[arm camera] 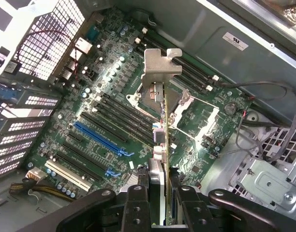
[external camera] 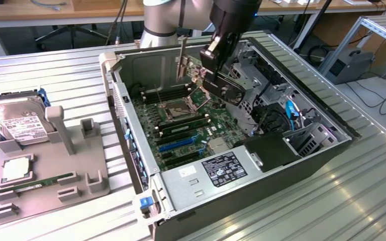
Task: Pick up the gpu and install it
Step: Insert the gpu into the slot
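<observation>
The gpu is a dark card with a black cooler, and a narrow silver bracket stands up at one end. It hangs tilted above the motherboard inside the open computer case. My gripper is shut on its upper edge. In the wrist view the gpu shows edge-on between my two black fingers, my gripper closed on it. Its bracket is at the far end. The card floats over the CPU socket area, beside the blue expansion slot and apart from it.
The case's metal walls and drive cage ring the motherboard, with cables on the exterior view's right. Outside the case, on the exterior view's left, a grey holder carries a hard drive, a CPU and a green memory stick.
</observation>
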Robot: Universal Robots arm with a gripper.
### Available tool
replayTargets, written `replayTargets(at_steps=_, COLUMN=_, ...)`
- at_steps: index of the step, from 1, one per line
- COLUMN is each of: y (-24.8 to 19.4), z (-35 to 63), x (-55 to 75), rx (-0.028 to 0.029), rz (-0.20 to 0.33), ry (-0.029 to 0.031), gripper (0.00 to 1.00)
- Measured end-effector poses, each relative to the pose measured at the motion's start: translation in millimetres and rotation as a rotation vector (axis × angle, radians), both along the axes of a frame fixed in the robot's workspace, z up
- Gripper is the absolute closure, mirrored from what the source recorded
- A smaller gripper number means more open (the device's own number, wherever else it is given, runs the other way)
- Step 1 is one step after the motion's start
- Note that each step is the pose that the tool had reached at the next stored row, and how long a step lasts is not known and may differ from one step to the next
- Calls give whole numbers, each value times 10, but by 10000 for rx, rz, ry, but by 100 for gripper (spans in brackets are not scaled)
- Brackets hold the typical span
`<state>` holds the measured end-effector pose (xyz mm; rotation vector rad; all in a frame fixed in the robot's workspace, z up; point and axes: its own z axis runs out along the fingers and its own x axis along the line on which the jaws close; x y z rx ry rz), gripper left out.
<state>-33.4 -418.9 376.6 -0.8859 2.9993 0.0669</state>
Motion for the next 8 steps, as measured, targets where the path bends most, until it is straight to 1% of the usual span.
replayTargets(at_steps=8, y=0, z=-1, x=0, rx=0, rz=327, ry=0, gripper=73)
